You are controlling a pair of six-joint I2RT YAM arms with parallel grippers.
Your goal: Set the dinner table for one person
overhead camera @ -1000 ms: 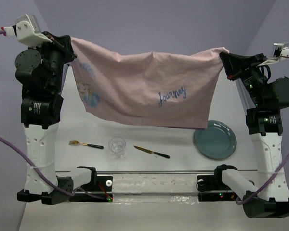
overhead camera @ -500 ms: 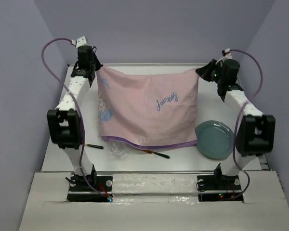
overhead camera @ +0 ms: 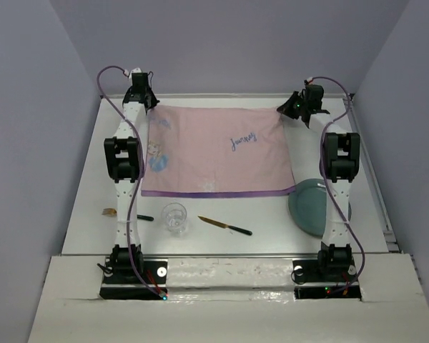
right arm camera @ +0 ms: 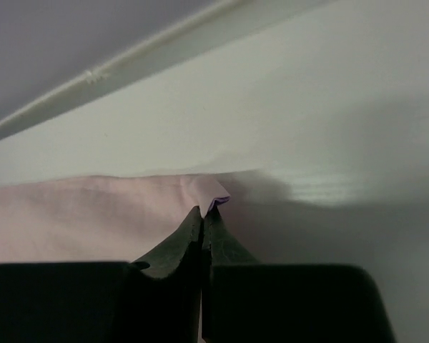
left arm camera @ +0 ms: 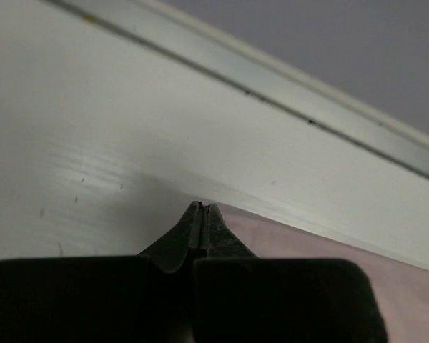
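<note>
The pink cloth (overhead camera: 214, 153) with blue script writing lies spread flat on the far half of the white dinner table (overhead camera: 257, 214). My left gripper (overhead camera: 144, 107) is shut on the cloth's far left corner; its jaws are closed with pink cloth (left arm camera: 329, 250) beside them. My right gripper (overhead camera: 286, 108) is shut on the far right corner, and the corner (right arm camera: 213, 191) pokes out past the closed jaws. Near the front lie a fork (overhead camera: 125, 214), a clear glass (overhead camera: 174, 217), a knife (overhead camera: 224, 226) and a teal plate (overhead camera: 311, 209).
A raised rim runs along the table's far edge (left arm camera: 286, 78), close beyond both grippers. The cloth's near hem (overhead camera: 214, 193) lies just behind the glass and touches the plate's upper left. Lilac walls enclose the table.
Both arms have stretched out to the far edge and lowered. The cloth, held hanging in the air a second ago, now lies flat on the table. The fork and glass still show.
</note>
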